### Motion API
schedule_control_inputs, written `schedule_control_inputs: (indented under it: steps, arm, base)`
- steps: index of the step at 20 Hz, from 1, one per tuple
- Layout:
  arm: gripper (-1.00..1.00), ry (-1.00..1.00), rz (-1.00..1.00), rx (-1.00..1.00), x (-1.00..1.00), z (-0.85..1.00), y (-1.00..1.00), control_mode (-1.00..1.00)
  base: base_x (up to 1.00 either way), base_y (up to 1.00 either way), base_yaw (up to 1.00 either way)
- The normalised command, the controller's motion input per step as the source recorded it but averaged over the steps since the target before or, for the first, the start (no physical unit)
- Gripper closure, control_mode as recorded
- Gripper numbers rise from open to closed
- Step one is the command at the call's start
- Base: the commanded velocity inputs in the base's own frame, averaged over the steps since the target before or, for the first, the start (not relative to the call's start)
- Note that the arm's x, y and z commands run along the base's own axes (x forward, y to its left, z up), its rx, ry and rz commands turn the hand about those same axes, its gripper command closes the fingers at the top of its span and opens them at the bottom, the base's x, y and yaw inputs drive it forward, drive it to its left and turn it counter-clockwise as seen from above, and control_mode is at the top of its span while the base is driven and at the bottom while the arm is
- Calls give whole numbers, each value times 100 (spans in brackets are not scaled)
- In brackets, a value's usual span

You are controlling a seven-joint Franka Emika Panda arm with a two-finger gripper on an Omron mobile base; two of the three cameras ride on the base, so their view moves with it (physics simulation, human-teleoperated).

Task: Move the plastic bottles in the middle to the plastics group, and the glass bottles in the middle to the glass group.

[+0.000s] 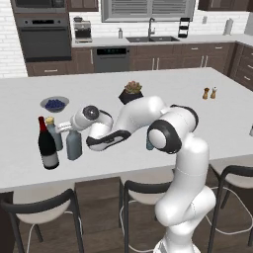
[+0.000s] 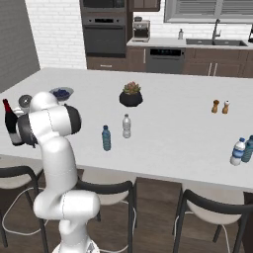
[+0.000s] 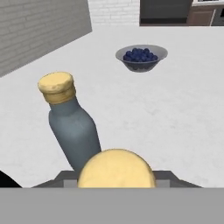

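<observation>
My gripper (image 1: 68, 129) is shut on the neck of a grey-blue glass bottle (image 1: 74, 145). Its yellow cap (image 3: 116, 168) sits right in front of the hand camera. The bottle stands upright, low over the counter beside the glass group: a dark wine bottle (image 1: 48, 146) and a second yellow-capped grey bottle (image 1: 55, 134), also close ahead in the hand view (image 3: 73, 131). I cannot tell whether the held bottle touches the counter. A small blue plastic bottle (image 2: 106, 138) stands mid-counter, with a pale clear bottle (image 2: 126, 126) next to it. Two plastic bottles (image 2: 240, 150) stand far right.
A bowl of blueberries (image 1: 54, 104) lies behind the glass group. A potted plant (image 1: 131, 92) and two shakers (image 1: 209, 93) stand further back on the white counter (image 1: 197, 118). Stools (image 1: 44, 207) line its front edge.
</observation>
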Motion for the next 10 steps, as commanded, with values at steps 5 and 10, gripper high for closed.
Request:
schedule_control_inputs:
  steps: [5, 10]
  arm:
    - [-100, 0, 0, 0, 0, 0, 0, -100]
    - [-100, 0, 0, 0, 0, 14, 0, -100]
  base:
    - [0, 0, 0]
    - [0, 0, 0]
